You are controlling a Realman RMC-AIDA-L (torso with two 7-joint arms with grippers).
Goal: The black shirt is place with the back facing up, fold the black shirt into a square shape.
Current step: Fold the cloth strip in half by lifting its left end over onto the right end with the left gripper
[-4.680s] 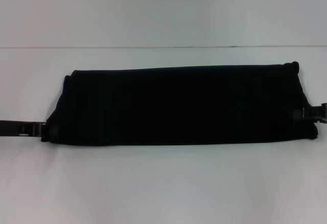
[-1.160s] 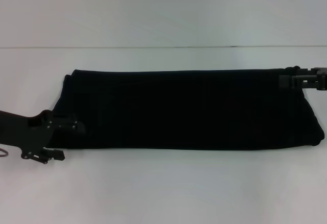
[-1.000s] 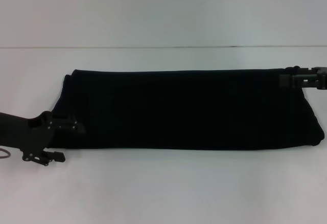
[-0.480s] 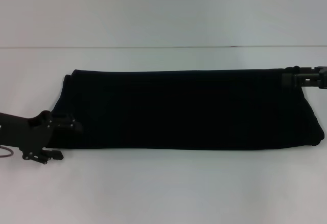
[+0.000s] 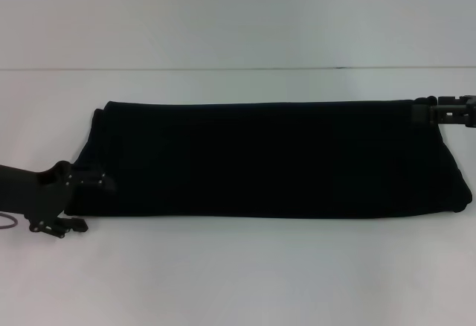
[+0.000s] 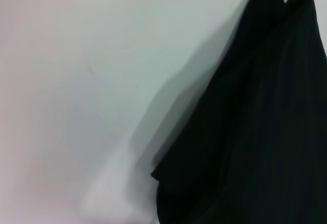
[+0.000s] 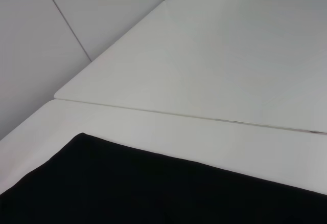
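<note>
Head view: one black shirt [image 5: 268, 158], two grippers.

One black shirt [image 5: 268, 158], one left claw [image 5: 93, 183], one right claw [image 5: 425, 112], one table [image 5: 238, 274]

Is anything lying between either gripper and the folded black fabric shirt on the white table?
Nothing visible. The left gripper sits at the near-left corner of the black fabric shirt, and the right gripper at its far-right corner. Only bare white table surrounds the long folded band.
</note>
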